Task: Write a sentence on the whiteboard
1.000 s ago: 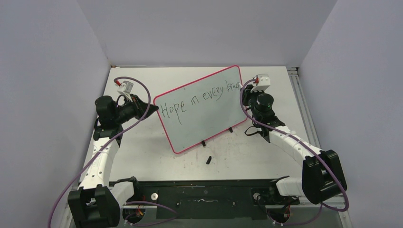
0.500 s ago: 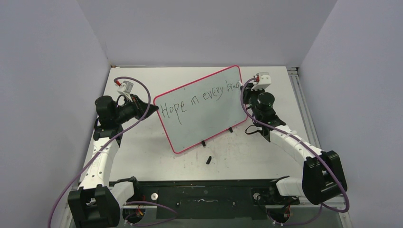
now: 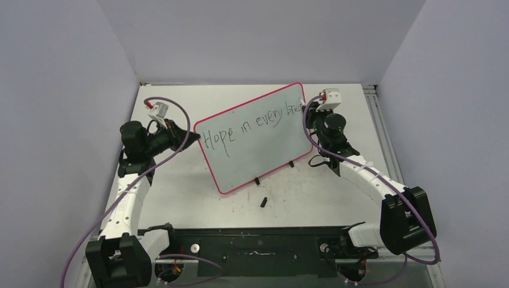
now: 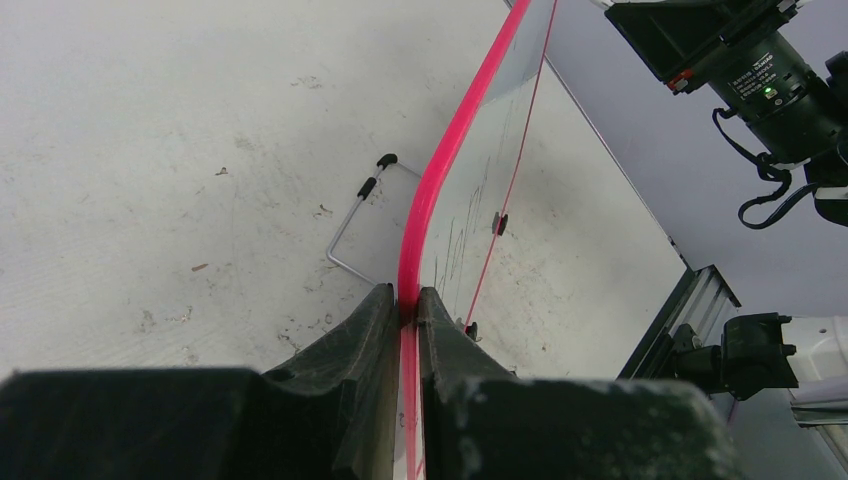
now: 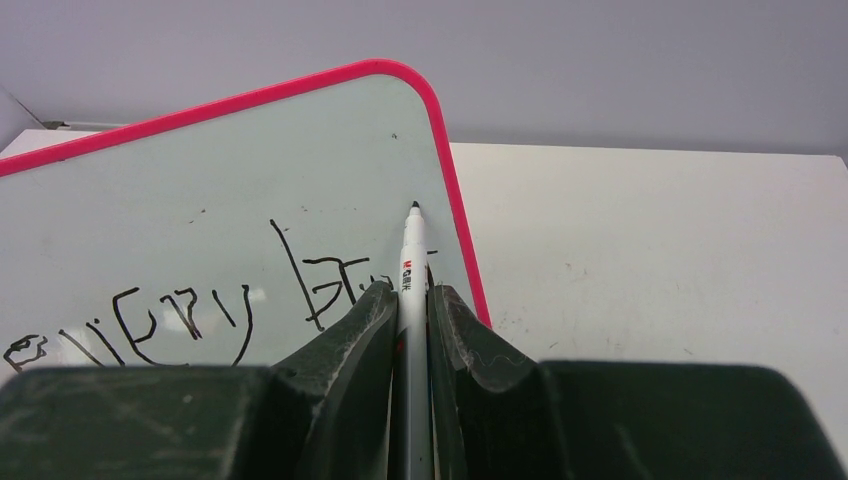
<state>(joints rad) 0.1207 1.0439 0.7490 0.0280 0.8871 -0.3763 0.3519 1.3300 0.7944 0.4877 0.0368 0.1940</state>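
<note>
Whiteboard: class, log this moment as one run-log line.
left gripper: shut on whiteboard rim | right gripper: shut on marker | sentence: last word incomplete

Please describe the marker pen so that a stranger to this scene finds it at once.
Find the large pale whiteboard with a pink-red rim, propped on the table. At its top right corner, the right gripper is shut on a white marker pen with a black tip. The only pen, white between black fingers.
</note>
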